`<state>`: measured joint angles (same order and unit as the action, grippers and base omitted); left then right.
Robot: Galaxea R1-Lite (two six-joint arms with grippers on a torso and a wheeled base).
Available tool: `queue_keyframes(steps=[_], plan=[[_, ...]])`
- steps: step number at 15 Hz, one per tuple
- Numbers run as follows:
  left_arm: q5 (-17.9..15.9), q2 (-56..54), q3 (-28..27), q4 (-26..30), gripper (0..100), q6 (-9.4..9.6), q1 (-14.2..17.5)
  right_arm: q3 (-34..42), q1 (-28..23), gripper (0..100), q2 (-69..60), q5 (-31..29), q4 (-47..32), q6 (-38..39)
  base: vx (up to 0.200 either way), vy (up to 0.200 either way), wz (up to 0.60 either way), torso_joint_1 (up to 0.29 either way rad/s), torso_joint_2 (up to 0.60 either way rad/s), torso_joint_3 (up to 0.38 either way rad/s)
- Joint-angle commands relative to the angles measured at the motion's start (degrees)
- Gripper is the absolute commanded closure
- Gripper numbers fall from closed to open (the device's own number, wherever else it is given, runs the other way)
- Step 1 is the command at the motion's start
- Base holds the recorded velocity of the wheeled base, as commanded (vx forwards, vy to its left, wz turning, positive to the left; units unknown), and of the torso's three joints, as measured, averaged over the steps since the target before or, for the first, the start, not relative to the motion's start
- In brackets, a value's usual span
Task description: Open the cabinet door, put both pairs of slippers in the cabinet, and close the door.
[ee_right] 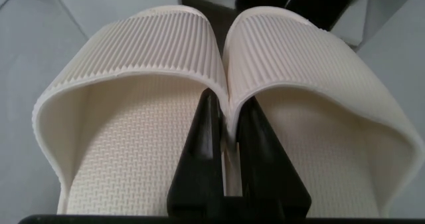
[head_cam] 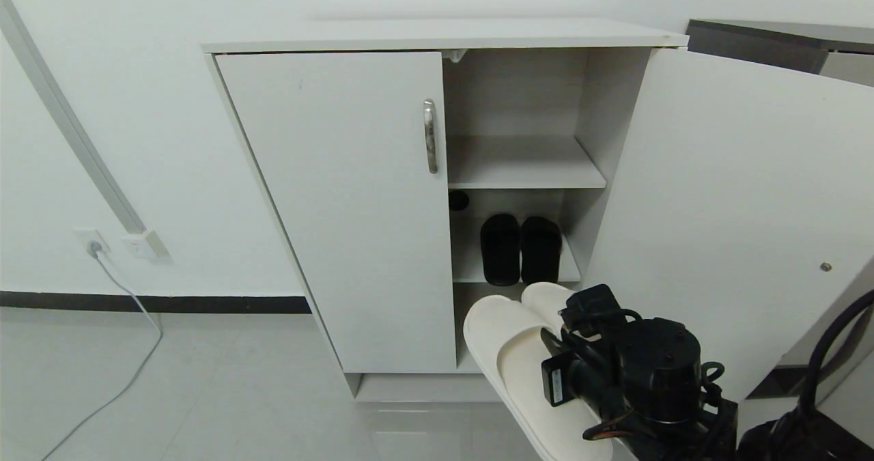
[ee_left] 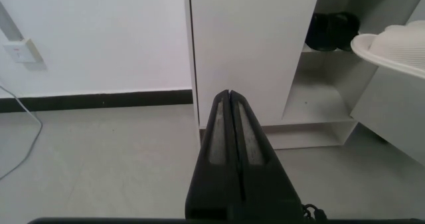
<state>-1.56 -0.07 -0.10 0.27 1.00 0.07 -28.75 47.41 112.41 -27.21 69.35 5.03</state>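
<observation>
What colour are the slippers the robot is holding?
The slippers are cream-white with ribbed straps, clearest in the right wrist view.

I see the cabinet (head_cam: pixel 341 208) in smooth, matt white board, with a shiny metal handle (head_cam: pixel 429 136) at centre frame. At lower right, the cream slippers (head_cam: pixel 509 352) look soft and rubbery, with ribbed straps and textured insoles. The black slippers (head_cam: pixel 520 249) are matt, and the floor (head_cam: pixel 205 393) is glossy.

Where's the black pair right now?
In the head view, the black slippers sit side by side on the middle shelf of the cabinet, in its open right half, beyond the white slippers clamped in the right gripper.
</observation>
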Motion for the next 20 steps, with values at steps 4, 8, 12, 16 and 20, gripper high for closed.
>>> queue_keyframes(steps=[4,8,12,16,20], plan=[[-0.02,0.07,0.01,0.00,100,0.06,0.01,-10.45,1.37,100,-0.96,-8.56,-13.45,0.50,0.000,0.000,0.00,0.000,0.00,0.000],[-0.02,0.07,0.01,0.00,100,0.14,0.01,-20.12,2.60,100,-9.49,-9.18,-34.64,7.97,0.000,0.000,0.00,0.000,0.00,0.000],[-0.02,0.07,0.01,0.00,100,0.14,0.01,-32.43,2.86,100,-10.54,-14.89,-46.24,10.52,0.000,0.000,0.00,0.000,0.00,0.000],[-0.02,0.07,0.01,0.00,100,0.14,0.01,-34.36,4.97,100,-11.60,-22.27,-45.89,9.91,0.000,0.000,0.00,0.000,0.00,0.000],[-0.02,0.07,0.01,0.00,100,0.06,0.01,-34.27,5.06,100,-11.69,-22.36,-42.90,7.80,0.000,0.000,0.00,0.000,0.00,0.000]])
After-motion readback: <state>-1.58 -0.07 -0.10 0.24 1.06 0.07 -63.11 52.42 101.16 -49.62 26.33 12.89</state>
